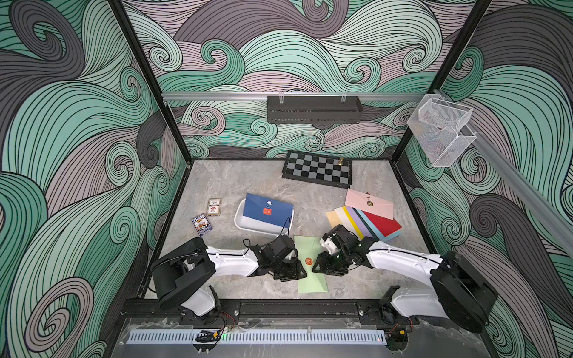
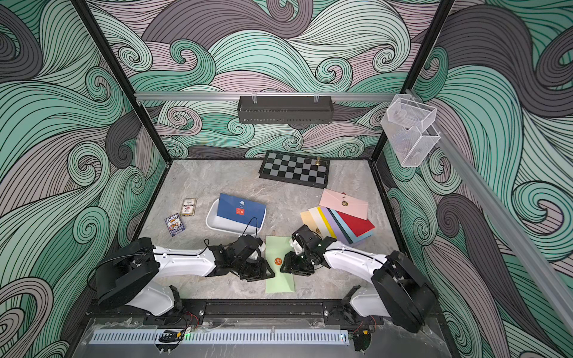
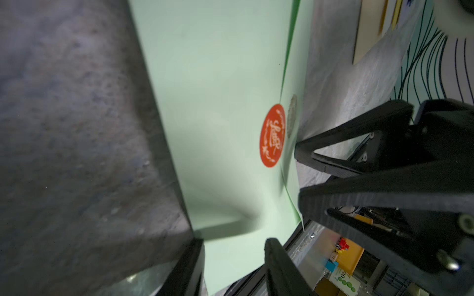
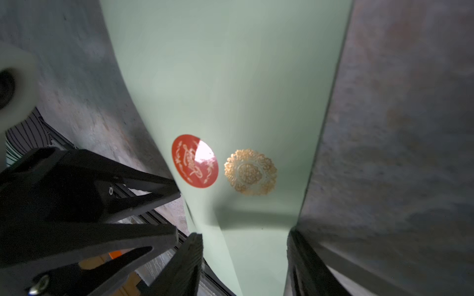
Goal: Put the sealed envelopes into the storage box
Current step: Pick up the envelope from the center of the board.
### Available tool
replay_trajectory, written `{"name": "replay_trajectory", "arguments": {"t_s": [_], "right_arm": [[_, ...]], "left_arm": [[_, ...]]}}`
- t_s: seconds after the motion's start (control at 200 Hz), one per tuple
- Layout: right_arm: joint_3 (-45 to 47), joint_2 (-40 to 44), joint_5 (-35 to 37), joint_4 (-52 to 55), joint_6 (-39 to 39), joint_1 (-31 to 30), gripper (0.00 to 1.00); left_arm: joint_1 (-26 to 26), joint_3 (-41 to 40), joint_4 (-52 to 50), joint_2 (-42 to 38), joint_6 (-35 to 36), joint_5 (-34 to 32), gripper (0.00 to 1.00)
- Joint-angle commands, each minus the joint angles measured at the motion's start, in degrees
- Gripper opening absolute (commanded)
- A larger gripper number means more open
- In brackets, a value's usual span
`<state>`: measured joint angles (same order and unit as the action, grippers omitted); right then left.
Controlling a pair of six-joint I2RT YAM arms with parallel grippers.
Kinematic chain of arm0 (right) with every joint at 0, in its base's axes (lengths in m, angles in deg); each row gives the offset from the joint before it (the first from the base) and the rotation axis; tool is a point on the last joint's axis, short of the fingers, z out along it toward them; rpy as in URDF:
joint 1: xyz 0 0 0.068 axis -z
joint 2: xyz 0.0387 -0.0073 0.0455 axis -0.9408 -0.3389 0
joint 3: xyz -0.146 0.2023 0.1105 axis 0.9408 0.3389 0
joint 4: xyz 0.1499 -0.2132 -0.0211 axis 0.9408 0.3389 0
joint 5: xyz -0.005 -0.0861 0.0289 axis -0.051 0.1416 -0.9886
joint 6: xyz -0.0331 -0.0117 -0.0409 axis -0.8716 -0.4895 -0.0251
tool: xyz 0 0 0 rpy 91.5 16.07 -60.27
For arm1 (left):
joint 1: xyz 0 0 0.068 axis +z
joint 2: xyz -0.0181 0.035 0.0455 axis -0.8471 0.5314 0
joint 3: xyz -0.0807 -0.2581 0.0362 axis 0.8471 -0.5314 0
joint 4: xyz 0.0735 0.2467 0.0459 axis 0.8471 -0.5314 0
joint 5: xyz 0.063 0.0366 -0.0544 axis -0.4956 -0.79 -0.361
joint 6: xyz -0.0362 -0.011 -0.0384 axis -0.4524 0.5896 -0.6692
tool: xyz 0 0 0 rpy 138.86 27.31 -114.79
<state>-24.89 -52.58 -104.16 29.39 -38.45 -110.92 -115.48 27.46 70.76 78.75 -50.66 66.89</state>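
Only the navy envelope (image 1: 266, 210) lay tilted in the storage box (image 1: 245, 221), mid-frame. The green envelope (image 1: 311, 283) lay lower centre between the left gripper (image 1: 299, 272) and right gripper (image 1: 317, 266), both with fingers parted, clamping nothing. The fanned envelopes (image 1: 366, 224) at right were yet to go.

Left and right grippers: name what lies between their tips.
The pale green paper envelope with a round orange-red seal sticker lies between the left gripper and the right gripper; both top views show it.

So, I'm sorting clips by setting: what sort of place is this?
Probably a robot lab work cell: swirl-printed wall panels, two robot arms mounted on a front rail, and a marble-look tabletop.
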Motion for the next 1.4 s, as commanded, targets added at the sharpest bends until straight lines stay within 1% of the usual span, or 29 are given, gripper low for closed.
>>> {"name": "replay_trajectory", "arguments": {"t_s": [0.0, 0.185, 0.31, 0.38, 0.44, 0.555, 0.67, 0.75, 0.941, 1.026, 1.116, 1.211, 1.396], "right_arm": [[-1.27, -4.59, -2.25, -5.0, 0.75, -0.14, 0.57], [-4.87, -6.18, -1.94, -4.03, -1.86, 0.94, 0.57], [-5.06, -6.16, -2.16, -3.85, -2.82, 1.75, 0.57], [-4.97, -6.01, -2.33, -3.44, -3.68, 2.25, 0.57], [-5.05, -4.74, -1.7, -1.41, -4.59, 3.19, 0.57], [-3.68, 0.93, 3.92, 4.26, -5.53, 5.07, 0.58], [-2.35, 4.43, 5.32, 9.52, -7.36, 6.52, 0.58], [-0.58, 6.39, 6.06, 11.68, -7.71, 7.52, 0.58], [3.15, 14.14, 9.39, 16.46, -5.88, 10.02, 0.59], [4.25, 17.53, 10.88, 18.65, -5.19, 11.67, 0.6], [5.4, 19.61, 11.08, 18.57, -4.21, 14.07, 0.6], [5.43, 20.06, 10.8, 18.17, -4.3, 16.5, 0.6], [4.97, 17.68, 7.89, 14.88, -6.1, 20.26, 0.61]], "left_arm": [[-0.69, -2.78, -4.72, -0.74, -1.48, -2.01, 0.43], [-0.69, -4.26, -5.33, -3.57, -2.31, -3.62, 0.44], [-0.77, -3.8, -4.41, -2.09, -2.5, -3.2, 0.44], [-0.8, -4.01, -1.81, -0.96, -3.06, -2.09, 0.44], [-0.87, -4.19, -0.42, -0.31, -3.54, -1.43, 0.44], [-1.13, -4.11, 0.04, -0.07, -3.47, -1.24, 0.44], [-1.73, -3.27, 1.83, 1.37, -3.62, -0.36, 0.44], [-2.83, -0.79, 2.77, 4.49, -3.49, 0.21, 0.44], [-3.89, 9.15, 3.51, 14.09, -2.14, 2.39, 0.44], [-4.52, 14.08, 1.0, 17.19, -0.74, 2.49, 0.44], [-4.87, 17.42, -0.49, 19.24, 0.24, 3.07, 0.44], [-4.91, 19.5, -1.86, 18.6, 2.16, 3.82, 0.46], [-2.92, 24.18, -14.25, 11.98, 11.69, -2.32, 0.48]]}}
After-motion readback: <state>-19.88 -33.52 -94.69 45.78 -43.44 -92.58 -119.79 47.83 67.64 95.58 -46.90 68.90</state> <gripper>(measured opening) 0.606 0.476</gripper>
